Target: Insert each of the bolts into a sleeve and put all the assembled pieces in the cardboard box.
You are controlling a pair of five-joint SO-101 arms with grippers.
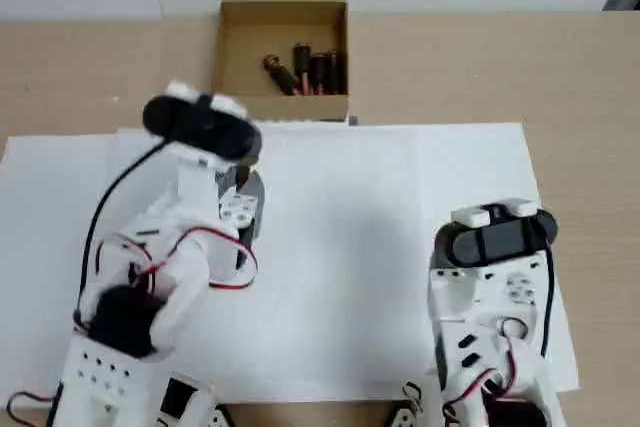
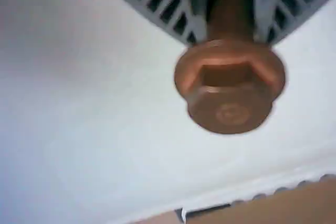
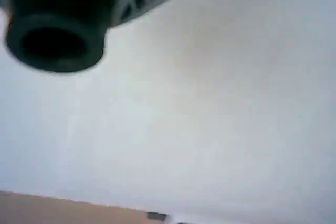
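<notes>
Left pincer (image 2: 229, 27): closed on the shank of a copper bolt (image 2: 230, 85); ribbed grey jaws sit on either side of it; the flanged hex head sticks out free above the white sheet (image 1: 350, 247)
Right pincer (image 3: 89, 1): gripping a black sleeve (image 3: 55, 45); the open bore pokes out past the jaw; it hangs over the sheet at the near right
Bolt and sleeve: one in each arm, well apart; not yet joined
Cardboard box (image 1: 283, 105): far centre of the table (image 1: 580, 67), just beyond the sheet's far edge; several assembled pieces (image 1: 310, 69) lie in its right half; the left arm stands just on its near side
Risk: bolt and bore may meet off-axis; the bolt would then catch on the sleeve's rim and twist in the jaws; either part could slip out, drop to the sheet and roll; jaws clamped on the shank may also leave little free length to enter the bore
</notes>
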